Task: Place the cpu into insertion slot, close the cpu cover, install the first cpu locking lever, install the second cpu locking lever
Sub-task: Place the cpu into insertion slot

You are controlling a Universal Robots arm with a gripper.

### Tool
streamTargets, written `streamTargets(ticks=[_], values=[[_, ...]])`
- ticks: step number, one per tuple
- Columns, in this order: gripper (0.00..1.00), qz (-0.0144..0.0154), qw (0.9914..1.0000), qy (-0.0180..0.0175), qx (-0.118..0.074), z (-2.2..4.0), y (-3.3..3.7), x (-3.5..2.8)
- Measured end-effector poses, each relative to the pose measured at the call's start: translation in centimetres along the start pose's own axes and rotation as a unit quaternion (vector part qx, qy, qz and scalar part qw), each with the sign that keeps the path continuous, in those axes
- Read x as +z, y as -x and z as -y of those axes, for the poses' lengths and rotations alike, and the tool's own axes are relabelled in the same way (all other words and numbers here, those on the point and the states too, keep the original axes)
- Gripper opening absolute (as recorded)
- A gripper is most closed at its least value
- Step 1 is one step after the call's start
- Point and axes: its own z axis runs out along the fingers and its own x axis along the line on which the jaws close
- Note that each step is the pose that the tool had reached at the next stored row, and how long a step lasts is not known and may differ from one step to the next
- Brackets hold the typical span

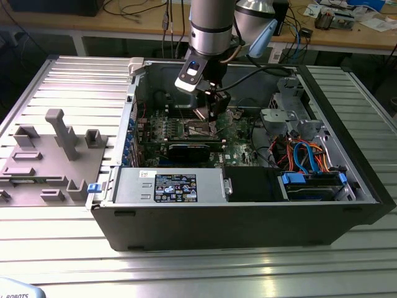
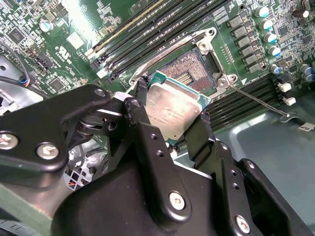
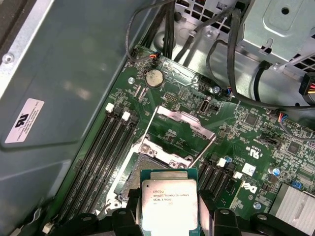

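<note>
Second wrist view: the gripper (image 2: 171, 112) is closed on the cpu (image 2: 174, 98), with its two black fingers (image 2: 141, 101) pressed against opposite edges of the chip and the silver-grey top facing up. In the first wrist view the gripper (image 3: 170, 219) holds the cpu (image 3: 169, 204) at the near edge of the insertion slot (image 3: 150, 164). The chip overlaps that edge; whether it touches the socket cannot be determined. In the second wrist view the insertion slot (image 2: 192, 66) is uncovered, and its dark pin field is exposed inside the silvery rim. The cpu cover (image 3: 189, 122) stands hinged open on the far side of the slot. One locking lever (image 2: 256, 101) is unlatched; its wire arm runs from a corner of the slot out across the adjacent black memory slots (image 2: 147, 29). A round coin cell (image 3: 154, 77) sits on the green motherboard (image 3: 256, 128) beyond the cover. In the exterior view the arm reaches down into an open computer case (image 1: 248, 214), with the gripper (image 1: 214, 118) over the board. The case lies on a ribbed metal table (image 1: 198, 267), and a grey fixture block (image 1: 49, 158) stands on the exterior view's left.
</note>
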Motion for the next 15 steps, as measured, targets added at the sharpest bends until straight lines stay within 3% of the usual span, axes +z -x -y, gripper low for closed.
streamTargets(ticks=[15], values=[[0.55,0.0009,0.99991,0.0001,0.014,0.0,0.0,0.06]])
